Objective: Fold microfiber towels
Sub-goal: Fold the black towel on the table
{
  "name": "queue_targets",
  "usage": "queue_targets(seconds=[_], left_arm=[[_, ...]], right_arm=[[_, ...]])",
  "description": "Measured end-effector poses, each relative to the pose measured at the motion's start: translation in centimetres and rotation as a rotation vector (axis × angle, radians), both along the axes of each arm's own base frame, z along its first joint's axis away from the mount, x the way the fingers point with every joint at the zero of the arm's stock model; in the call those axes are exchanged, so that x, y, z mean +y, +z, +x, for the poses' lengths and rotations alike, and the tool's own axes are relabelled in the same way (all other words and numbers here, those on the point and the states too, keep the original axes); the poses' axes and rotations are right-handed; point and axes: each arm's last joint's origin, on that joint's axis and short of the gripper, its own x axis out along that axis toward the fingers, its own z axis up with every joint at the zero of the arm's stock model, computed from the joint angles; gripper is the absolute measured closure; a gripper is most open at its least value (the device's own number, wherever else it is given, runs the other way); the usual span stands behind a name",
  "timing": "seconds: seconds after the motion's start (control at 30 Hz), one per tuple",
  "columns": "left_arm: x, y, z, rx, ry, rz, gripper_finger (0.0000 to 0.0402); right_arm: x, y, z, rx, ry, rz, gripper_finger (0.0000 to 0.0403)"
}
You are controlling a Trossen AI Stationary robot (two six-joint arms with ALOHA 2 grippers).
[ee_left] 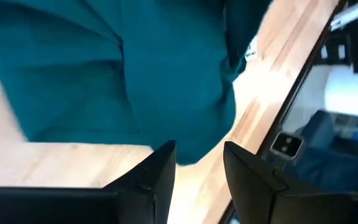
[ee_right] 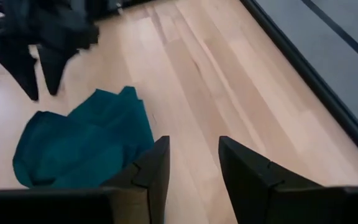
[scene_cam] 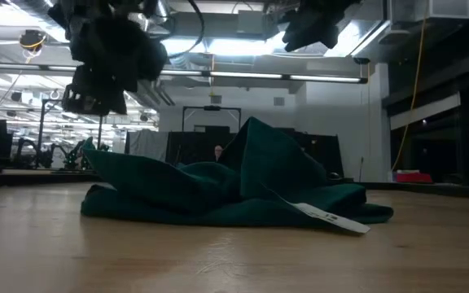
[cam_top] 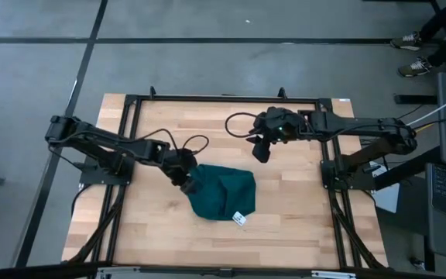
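Cloth is the whole matter at this moment: one dark teal-green microfiber towel lies crumpled in a loose heap on the pale wooden surface, a little below the centre of the high view; a small white tag sticks out at its lower right edge, and in the low view one fold stands up in a soft peak at mid-frame while the rest slumps flat.

Left gripper hovers at the towel's upper left edge, its arm reaching in from the left of the high view; in the left wrist view its fingers stand apart with a clear gap and nothing between them, the teal cloth filling the frame beyond. Right gripper hangs above the bare wood toward the upper middle of the high view, apart from the towel; its own wrist view shows the jaws likewise parted and empty, the heap off at the lower left of that frame.

As a judgement: the towel looks light, limp and without stiffness, so it will drape and drag rather than slide as one piece; the napped fabric should grip well between pads; a pinch at a corner or hem, such as the edge nearest the tag, seems wiser than grabbing the bunched middle, since the heap must be spread flat before any fold can be made.
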Motion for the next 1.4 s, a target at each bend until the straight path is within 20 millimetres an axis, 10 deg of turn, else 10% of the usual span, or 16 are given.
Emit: queue_targets(seconds=[0.5, 1.4], left_arm=[[-2.2, -4.6, 1.3, 0.159, 0.030, -0.195, 0.0269], [-0.3, -3.7, 0.0, 0.216, 0.030, -0.199, 0.0269]], right_arm=[[-1.9, 1.4, -1.1, -0.061, 0.071, -0.017, 0.0277], [-2.7, 1.6, -1.3, -0.089, 0.079, 0.005, 0.0273]])
